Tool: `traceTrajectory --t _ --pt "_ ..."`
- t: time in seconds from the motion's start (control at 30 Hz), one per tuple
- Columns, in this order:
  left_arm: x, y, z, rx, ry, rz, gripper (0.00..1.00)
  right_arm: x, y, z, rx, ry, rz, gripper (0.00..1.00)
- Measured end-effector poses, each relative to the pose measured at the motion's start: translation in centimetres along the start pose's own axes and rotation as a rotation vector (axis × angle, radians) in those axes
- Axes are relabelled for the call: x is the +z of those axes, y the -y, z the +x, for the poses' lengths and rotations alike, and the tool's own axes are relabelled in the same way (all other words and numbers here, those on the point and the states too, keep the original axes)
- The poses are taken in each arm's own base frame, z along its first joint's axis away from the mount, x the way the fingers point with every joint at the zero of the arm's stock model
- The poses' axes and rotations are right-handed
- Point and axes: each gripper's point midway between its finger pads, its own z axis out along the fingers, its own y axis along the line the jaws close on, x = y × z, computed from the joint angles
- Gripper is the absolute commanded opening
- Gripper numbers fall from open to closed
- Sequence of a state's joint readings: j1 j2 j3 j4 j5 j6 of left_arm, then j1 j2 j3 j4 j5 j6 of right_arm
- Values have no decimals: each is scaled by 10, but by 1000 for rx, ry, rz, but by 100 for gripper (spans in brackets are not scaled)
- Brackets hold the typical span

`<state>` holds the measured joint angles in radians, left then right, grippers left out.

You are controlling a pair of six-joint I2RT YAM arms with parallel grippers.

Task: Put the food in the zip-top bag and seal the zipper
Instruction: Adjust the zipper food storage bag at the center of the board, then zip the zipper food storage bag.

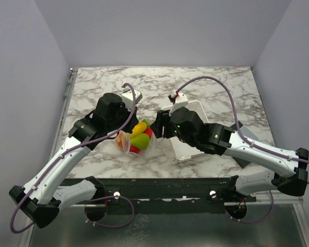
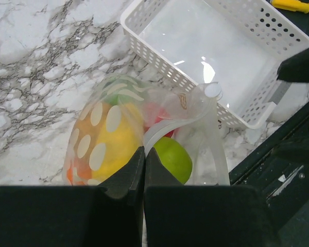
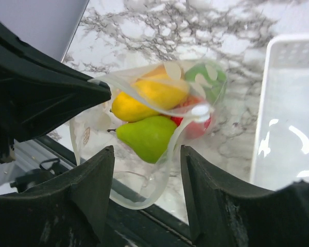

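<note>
The zip-top bag (image 1: 126, 146) lies near the table's front edge and holds the food (image 1: 140, 139). Through the plastic I see a yellow fruit (image 2: 116, 144), a light green pear (image 3: 147, 136), red (image 3: 198, 126), dark green (image 3: 208, 82) and orange (image 2: 80, 144) pieces. My left gripper (image 2: 144, 157) is shut on the bag's rim beside the mouth. The zipper (image 3: 144, 198) stands apart in a wide loop, so the mouth is open. My right gripper (image 3: 147, 172) is open just in front of the mouth, its fingers either side of the zipper loop, touching nothing.
The white slotted basket (image 1: 181, 154) stands just right of the bag, partly under my right arm; it also shows in the left wrist view (image 2: 159, 56). A yellow-handled tool (image 2: 293, 5) lies beyond it. The dark front rail (image 3: 139, 221) runs right below the bag.
</note>
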<state>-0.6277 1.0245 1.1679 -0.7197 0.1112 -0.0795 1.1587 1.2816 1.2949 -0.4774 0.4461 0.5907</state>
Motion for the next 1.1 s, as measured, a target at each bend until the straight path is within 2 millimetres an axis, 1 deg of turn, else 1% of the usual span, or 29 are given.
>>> traceTrajectory --t 0.17,0.33,0.43,0.53,0.6,0.67,0.77,0.83,0.9,1.1 --pt "-6 14 4 42 7 60 0 -27 -1 -18 -205 22 -85 65" --pt "-10 28 9 82 8 121 0 -46 1 -21 -371 22 -154 69" --pt "-11 36 12 102 4 152 0 -58 1 -17 -483 22 -226 72" --pt "-12 43 15 131 1 178 0 -67 3 -2 -591 10 -308 72" --pt "-13 47 17 148 -2 191 0 -72 5 14 -666 -3 -372 72" --pt "-14 50 19 164 -2 204 0 -75 7 37 -758 -24 -454 72" --pt "-17 55 20 184 -1 222 0 -75 13 64 -865 -44 -534 72" --pt "-17 59 21 194 -1 234 0 -72 16 77 -930 -48 -570 72" --pt "-18 61 22 202 -3 242 0 -69 18 84 -989 -36 -593 72" --pt "-20 65 24 211 -7 254 0 -57 18 89 -1100 16 -604 68"
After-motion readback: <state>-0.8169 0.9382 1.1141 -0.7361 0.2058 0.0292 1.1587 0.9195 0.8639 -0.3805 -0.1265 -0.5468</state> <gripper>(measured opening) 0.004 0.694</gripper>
